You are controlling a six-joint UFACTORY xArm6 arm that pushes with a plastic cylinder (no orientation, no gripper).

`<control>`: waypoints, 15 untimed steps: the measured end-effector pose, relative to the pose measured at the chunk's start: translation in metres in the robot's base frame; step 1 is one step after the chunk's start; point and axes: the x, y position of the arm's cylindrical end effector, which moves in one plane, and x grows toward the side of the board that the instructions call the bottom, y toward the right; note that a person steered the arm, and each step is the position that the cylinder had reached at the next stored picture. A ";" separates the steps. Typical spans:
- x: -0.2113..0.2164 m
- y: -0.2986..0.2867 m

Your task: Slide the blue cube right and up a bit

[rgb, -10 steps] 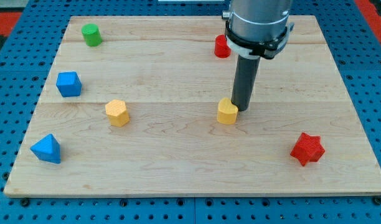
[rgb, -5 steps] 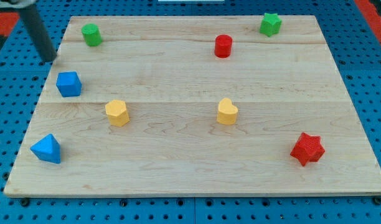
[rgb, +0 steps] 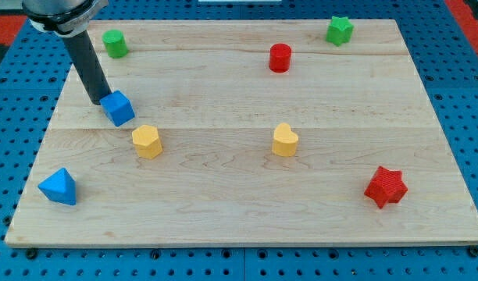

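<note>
Camera view: tip (rgb: 98, 101) sat on table (rgb: 223, 211) at view's left, touching upper-left side of blue cube (rgb: 118, 108). No gripper on rod, so nothing to open or close. Cube lay just right of tip, turned askew, below green cylinder (rgb: 114, 43) and just above-left of yellow hexagon (rgb: 147, 141). Blue pyramid (rgb: 58, 186) sat well below, near bottom-left corner. Yellow heart (rgb: 285, 140) lay mid-table; red cylinder (rgb: 280, 58), green star (rgb: 340, 30), red star (rgb: 386, 186) stood well apart, toward view's right.
</note>
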 end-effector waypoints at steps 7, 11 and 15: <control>0.057 0.037; 0.022 0.074; -0.024 0.102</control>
